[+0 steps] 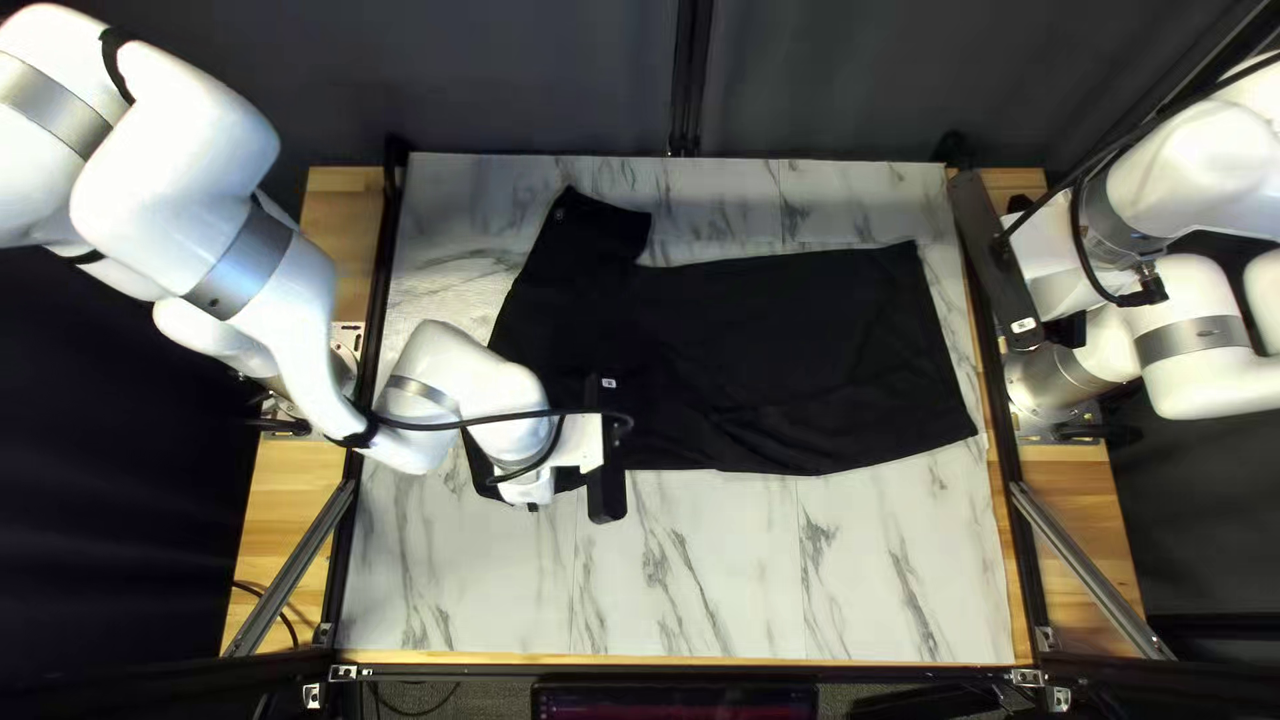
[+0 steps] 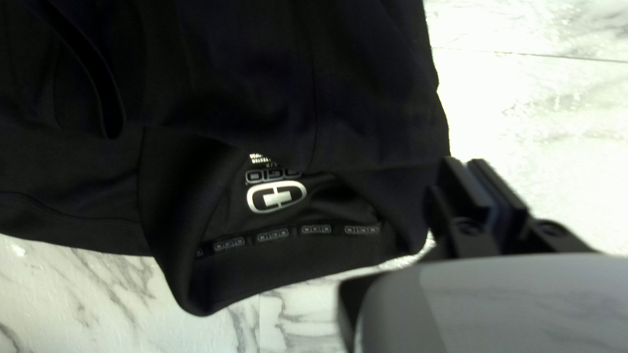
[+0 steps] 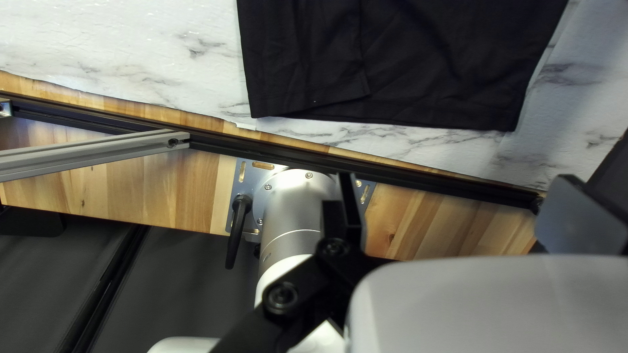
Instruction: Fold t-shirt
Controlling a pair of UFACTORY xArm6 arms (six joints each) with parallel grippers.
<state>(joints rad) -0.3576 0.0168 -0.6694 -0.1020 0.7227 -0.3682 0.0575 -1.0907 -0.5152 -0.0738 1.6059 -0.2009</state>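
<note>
Black t-shirt [image 1: 800,347] lies flat on table [image 1: 747,587], collar end toward left arm, hem [image 3: 451,119] near the right arm's base [image 3: 297,196]. Far sleeve [image 1: 594,234] sticks out toward the far edge. What looks like the other sleeve's cuff [image 2: 104,98] sits on top of the body, so I'd judge the near side is folded in and the far side is not. Roughly halfway, at a guess.

Left claw [image 2: 468,162]: fingers pressed together, no cloth seen between them, right at the shirt's edge beside collar [image 2: 294,261]. Right claw [image 3: 454,180]: spread wide, holding nothing, off the hem on the base side.

Step in hand, my read: setting the near fold, then moving to the far one. To do it well:
- Lift left claw straight up off the edge; a sideways drag could hook the collar or pull the fold crooked.
- Spread it only once clear, then go for the far shoulder by the sleeve. Right claw takes the far hem corner.
- Pinch shallow but get every layer on that side; thin, soft fabric likely slips or splits layers.
- Take up slack lightly, lift low, carry both ends across at the same pace so the crease runs straight.
- Lay down, release, flatten wrinkles. Smooth table top may let the whole shirt slide, so no hard tugging.
</note>
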